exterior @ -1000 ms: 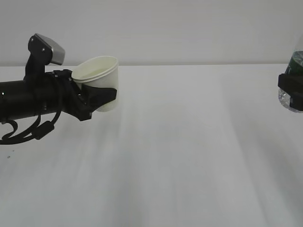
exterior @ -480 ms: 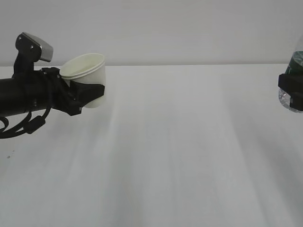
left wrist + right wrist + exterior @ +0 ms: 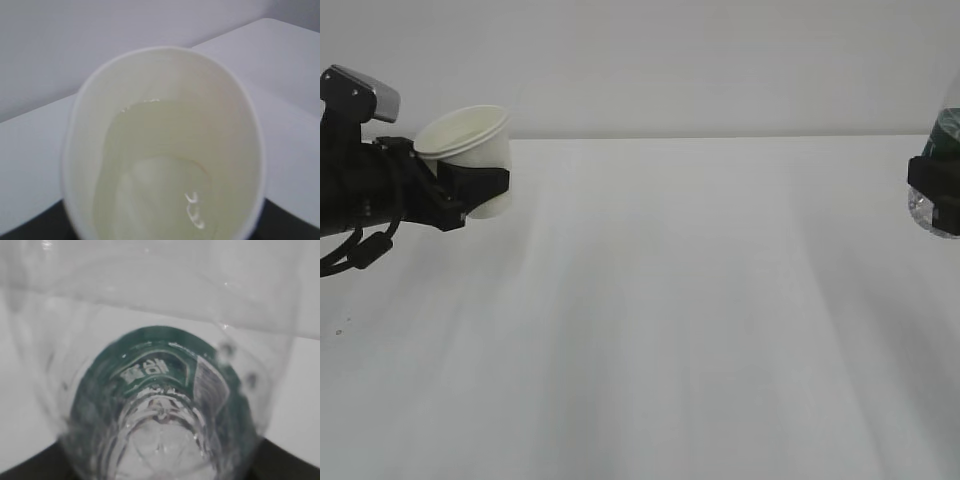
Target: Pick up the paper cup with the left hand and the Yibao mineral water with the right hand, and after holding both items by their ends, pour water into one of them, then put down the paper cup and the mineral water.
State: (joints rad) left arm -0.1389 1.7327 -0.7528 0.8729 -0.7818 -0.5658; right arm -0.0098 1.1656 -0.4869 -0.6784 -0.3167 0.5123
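A: Setting: plain white tabletop [image 3: 700, 320], pale blank wall behind. The surface between the two arms is bare.

B: Left side?

A: The left pincer [image 3: 470, 188] comes in from the left edge on a black arm with a grey box housing and looped black cables. It pinches the paper cup [image 3: 472, 150] around its lower body. The cup is off the tabletop and tilted, its mouth leaning toward the arm.

B: Contents?

A: Left wrist view looks straight into the cup: rolled rim, pale cream inside, a shallow pool of clear liquid at the bottom with small glints on it. Black pincer parts sit at both lower corners, against the cup's sides.

B: Right side?

A: Only a sliver at the right edge of the exterior view. The right pincer [image 3: 932, 190] is clamped as a black band across the Yibao mineral water [image 3: 945, 128], green label just above the band, clear ribbed plastic below. The bottle is held clear of the tabletop.

B: Wrist camera there?

A: Looks down through the clear bottle wall; green label ring, white print blurred, not readable. Black pincer parts at the lower corners.

B: Spacing?

A: Cup and bottle are well apart, at opposite edges.
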